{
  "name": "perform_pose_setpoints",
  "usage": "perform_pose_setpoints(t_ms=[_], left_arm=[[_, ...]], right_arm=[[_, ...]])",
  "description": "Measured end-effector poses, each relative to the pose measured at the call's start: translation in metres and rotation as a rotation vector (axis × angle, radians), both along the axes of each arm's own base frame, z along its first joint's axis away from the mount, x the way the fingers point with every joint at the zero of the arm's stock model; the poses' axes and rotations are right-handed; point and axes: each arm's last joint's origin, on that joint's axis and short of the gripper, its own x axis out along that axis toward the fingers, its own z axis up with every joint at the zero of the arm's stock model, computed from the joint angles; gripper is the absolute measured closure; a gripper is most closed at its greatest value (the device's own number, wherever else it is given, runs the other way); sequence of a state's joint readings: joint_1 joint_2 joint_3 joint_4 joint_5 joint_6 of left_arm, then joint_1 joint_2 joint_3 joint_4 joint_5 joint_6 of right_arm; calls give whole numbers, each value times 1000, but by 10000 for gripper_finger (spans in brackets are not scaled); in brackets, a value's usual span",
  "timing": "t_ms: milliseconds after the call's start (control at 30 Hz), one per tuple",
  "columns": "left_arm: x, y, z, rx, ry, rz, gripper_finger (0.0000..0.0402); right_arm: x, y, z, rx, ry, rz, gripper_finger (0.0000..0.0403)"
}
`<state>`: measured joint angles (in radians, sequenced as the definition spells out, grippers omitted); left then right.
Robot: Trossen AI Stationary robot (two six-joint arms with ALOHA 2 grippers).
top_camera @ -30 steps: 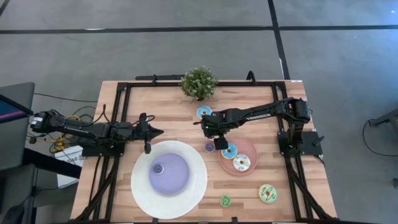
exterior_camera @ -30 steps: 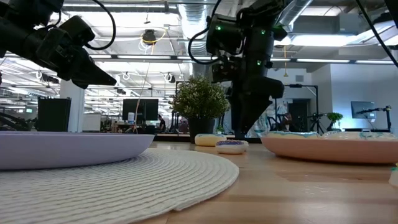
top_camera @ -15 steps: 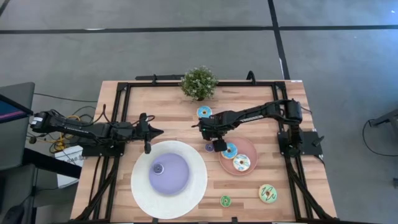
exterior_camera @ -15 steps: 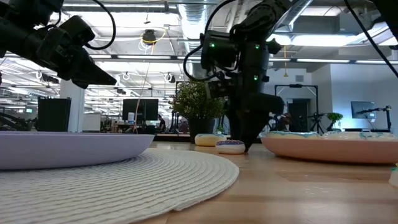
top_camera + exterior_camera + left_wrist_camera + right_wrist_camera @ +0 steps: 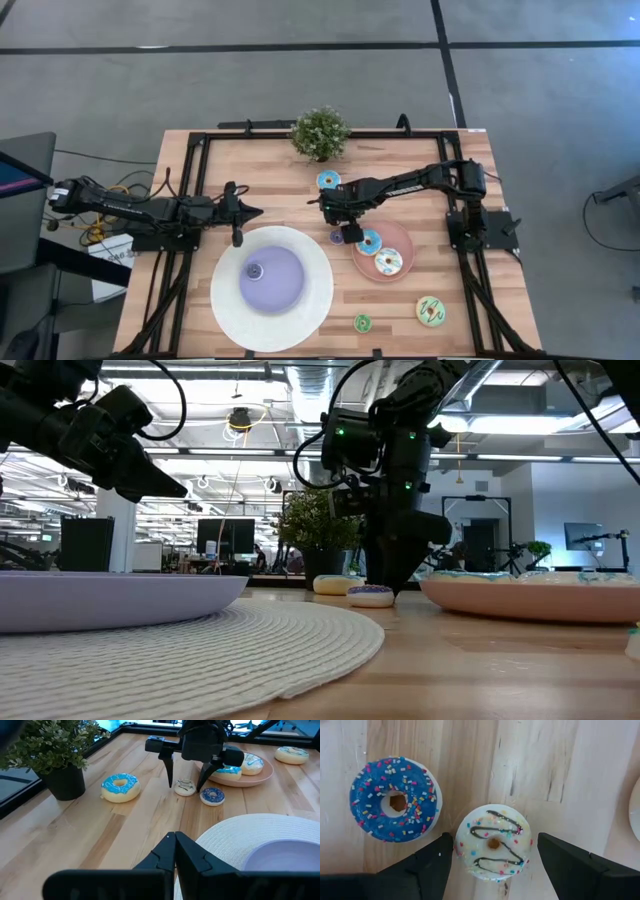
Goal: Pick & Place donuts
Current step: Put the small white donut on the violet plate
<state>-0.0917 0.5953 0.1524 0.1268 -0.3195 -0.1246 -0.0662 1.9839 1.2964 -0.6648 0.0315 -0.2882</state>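
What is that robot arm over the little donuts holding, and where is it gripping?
Nothing yet. The right gripper stands open astride the tiny white donut, fingers clear of its sides. The left gripper is shut, empty.

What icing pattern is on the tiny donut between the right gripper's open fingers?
White icing with a dark squiggle and coloured sprinkles on the tiny donut; the right wrist view shows it best.

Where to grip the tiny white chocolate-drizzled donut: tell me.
Grip the tiny white donut across its outer rim, from straight above: it lies flat. The open right gripper already straddles it; the blue sprinkled donut lies close beside it.
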Motion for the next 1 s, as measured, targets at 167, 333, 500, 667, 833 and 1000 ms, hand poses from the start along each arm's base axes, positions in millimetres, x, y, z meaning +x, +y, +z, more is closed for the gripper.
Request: perform_pose_setpoints(t_ms=[167,333,500,667,833,1000], left_arm=[[0,0,0,0,0,0,401],[0,0,0,0,0,0,401],[0,0,0,0,0,1,401],[0,0,0,0,0,1,401],[0,0,0,-1,-1,2,401],[0,0,0,2,0,10,401]], right_arm=[[0,0,0,3,0,-12,126],[0,0,0,13,-2,-52,153],[-1,0,0,17,4,-56,191],[-3,-1,6,18,13,-65,221],[2,-8,34,29,-11,-120,239],[15,-7,66,128,-137,-251,243]])
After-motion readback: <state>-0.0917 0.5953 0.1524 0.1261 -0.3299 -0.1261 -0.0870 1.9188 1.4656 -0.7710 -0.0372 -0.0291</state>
